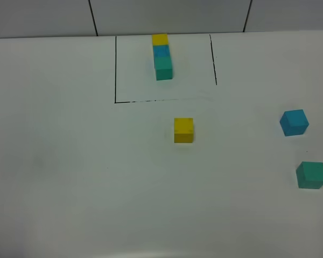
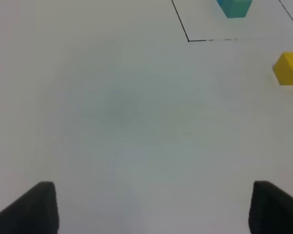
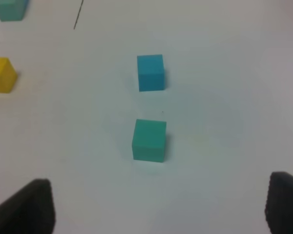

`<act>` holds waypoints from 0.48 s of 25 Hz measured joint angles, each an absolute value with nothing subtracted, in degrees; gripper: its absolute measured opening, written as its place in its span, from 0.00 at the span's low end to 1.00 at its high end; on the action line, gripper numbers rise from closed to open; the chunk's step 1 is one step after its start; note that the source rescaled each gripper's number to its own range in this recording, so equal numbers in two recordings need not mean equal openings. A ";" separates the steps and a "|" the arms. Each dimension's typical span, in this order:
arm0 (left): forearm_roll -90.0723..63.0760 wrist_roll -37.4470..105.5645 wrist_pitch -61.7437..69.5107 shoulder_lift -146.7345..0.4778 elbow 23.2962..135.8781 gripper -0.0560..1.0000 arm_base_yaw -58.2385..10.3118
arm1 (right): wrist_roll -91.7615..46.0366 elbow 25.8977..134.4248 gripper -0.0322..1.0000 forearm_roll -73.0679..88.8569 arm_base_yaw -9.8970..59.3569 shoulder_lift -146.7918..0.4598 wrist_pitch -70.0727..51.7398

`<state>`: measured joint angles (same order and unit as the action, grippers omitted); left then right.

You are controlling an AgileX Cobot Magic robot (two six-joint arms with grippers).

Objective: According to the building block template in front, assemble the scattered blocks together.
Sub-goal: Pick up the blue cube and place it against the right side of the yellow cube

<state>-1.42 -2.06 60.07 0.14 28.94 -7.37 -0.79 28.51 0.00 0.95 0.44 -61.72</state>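
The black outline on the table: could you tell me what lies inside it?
Only the building block template, yellow end farthest, teal-green nearest. Nothing covers it; only the table beneath it is hidden.

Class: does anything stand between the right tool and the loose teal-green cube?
Nothing visible does. The teal-green cube sits on bare table before the open right tool; the blue cube lies beyond it.

The template bar (image 1: 162, 56) lies inside the outline (image 1: 116, 70). The middle cube (image 1: 183, 130) sits before it, the rear cube (image 1: 294, 122) and near cube (image 1: 311, 174) rightward.
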 joint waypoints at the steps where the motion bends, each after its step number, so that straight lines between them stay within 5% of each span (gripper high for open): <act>1: -1.42 -2.11 60.07 0.14 28.94 0.68 -6.77 | -0.79 28.51 0.81 0.00 0.95 0.44 -61.72; 12: -1.42 -2.07 60.05 0.14 28.94 0.68 -6.26 | -0.79 28.51 0.81 0.00 0.95 0.44 -61.72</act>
